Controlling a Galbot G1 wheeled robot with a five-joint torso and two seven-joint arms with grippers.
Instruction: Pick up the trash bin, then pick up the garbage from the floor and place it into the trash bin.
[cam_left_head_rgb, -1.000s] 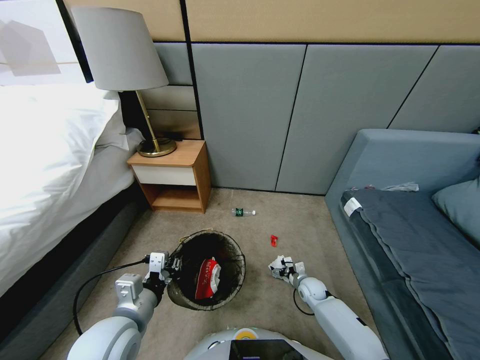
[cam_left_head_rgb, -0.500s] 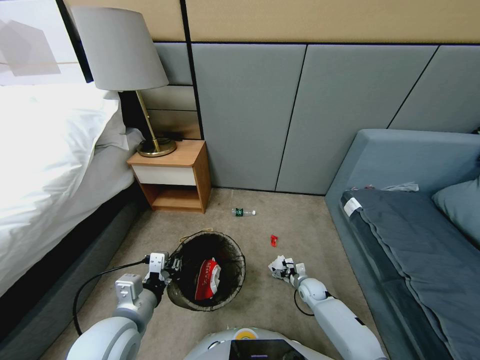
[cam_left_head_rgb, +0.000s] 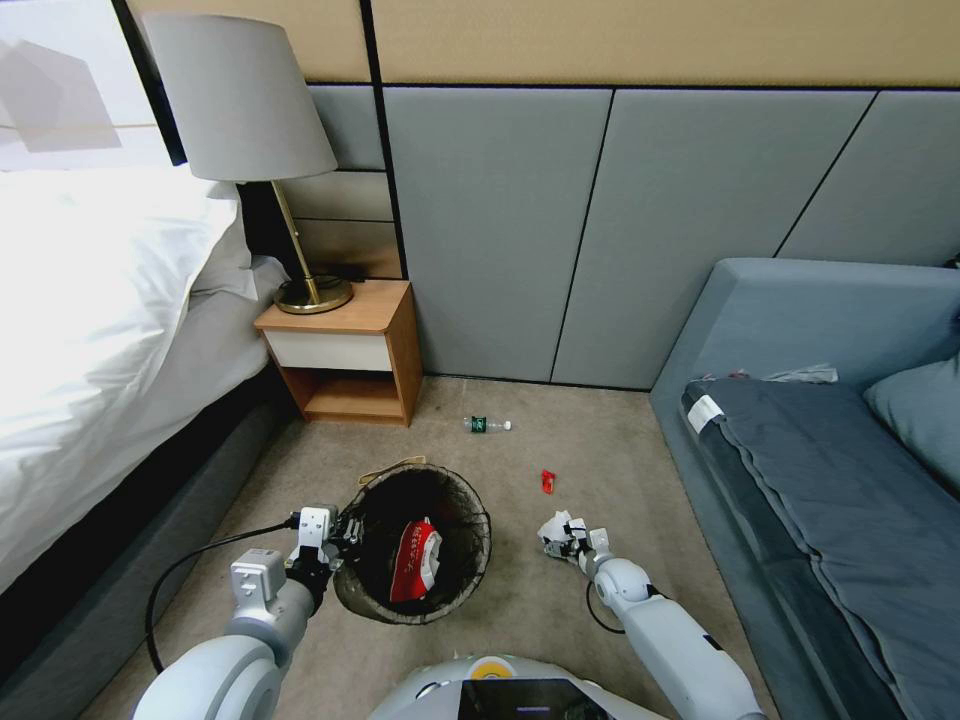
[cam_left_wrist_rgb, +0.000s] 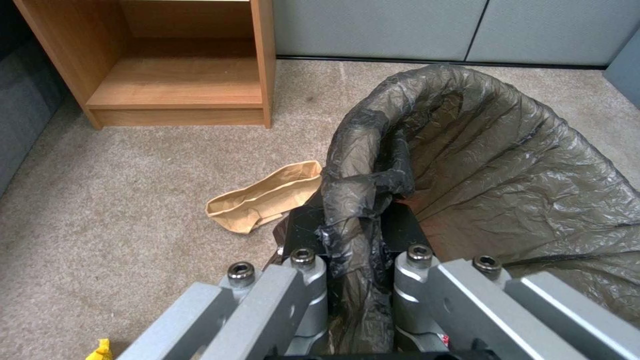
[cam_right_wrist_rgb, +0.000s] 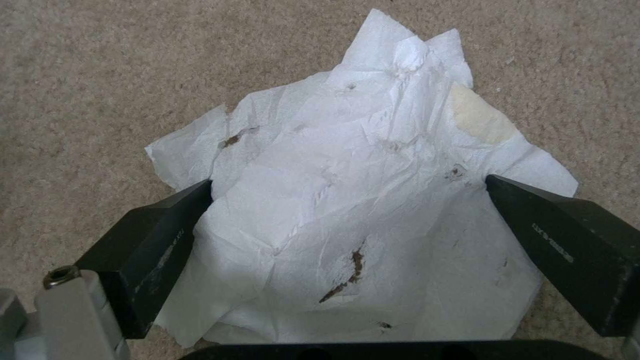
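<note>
Head view gives us one trash bin on the carpet, and we place everything else from it. Our left gripper sits at the bin's rim on the side toward the bed; in the left wrist view that gripper has its two fingers pinched shut on the trash bin rim, with the dark liner bunched between them. Inside the bin we count one crumpled red-and-white wrapper. Outside it we count five pieces of garbage: one white paper scrap near the bin on the sofa side, one small red piece beyond that scrap, one clear green-labelled bottle farther off toward the wall, one brown paper piece lying just beside the bin on the nightstand side, and one yellow scrap on the carpet by our left gripper. Our right gripper is down at the white paper scrap; in the right wrist view this gripper has its two fingers spread wide, one at each side of the paper and touching its edges without pinching it.
</note>
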